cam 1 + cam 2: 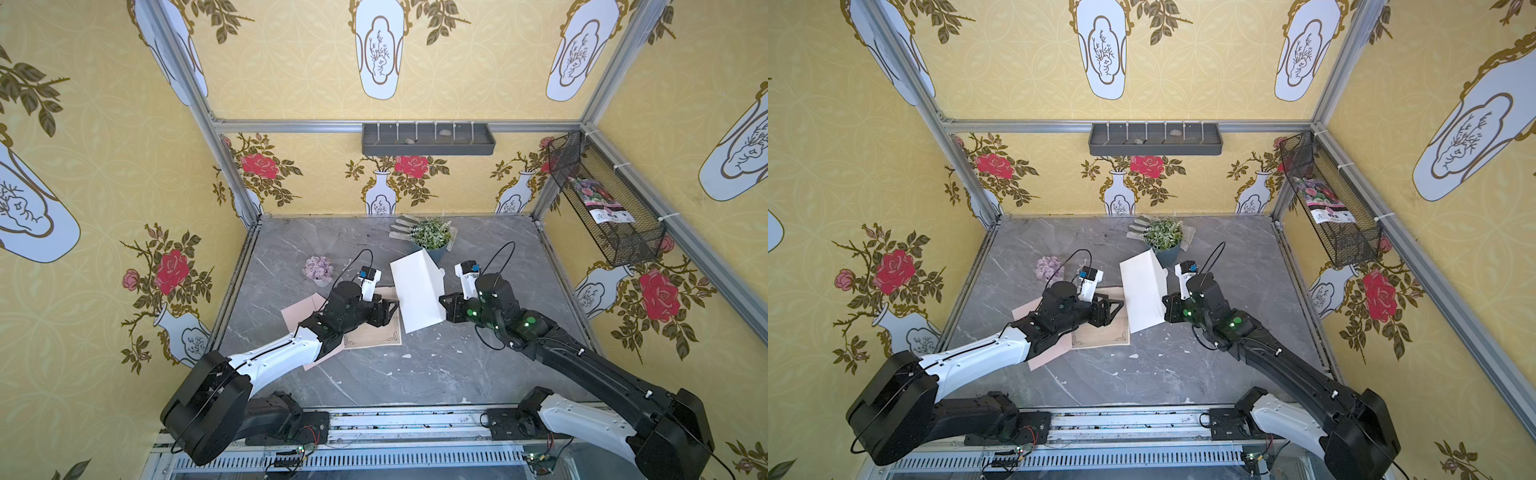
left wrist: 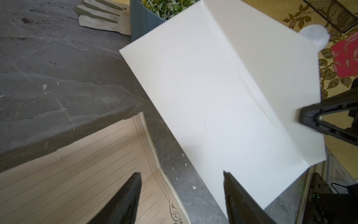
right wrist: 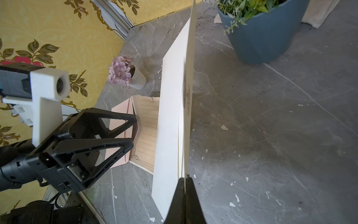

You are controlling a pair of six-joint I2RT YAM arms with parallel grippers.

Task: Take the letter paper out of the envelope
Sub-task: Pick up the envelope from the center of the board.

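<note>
One envelope (image 1: 415, 291), raised over desk (image 1: 478, 374) centre, clenched in right end effector (image 3: 185, 179); left end effector (image 2: 181, 173) released, empty, above letter paper (image 2: 87, 164) flat on desk. Extraction seems done; next, pass envelope to left end effector

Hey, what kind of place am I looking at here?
Likely a staged robot test booth, not a real room: floral wallpaper on a bare aluminium frame, a marble-look tabletop, a potted plant as prop.
</note>
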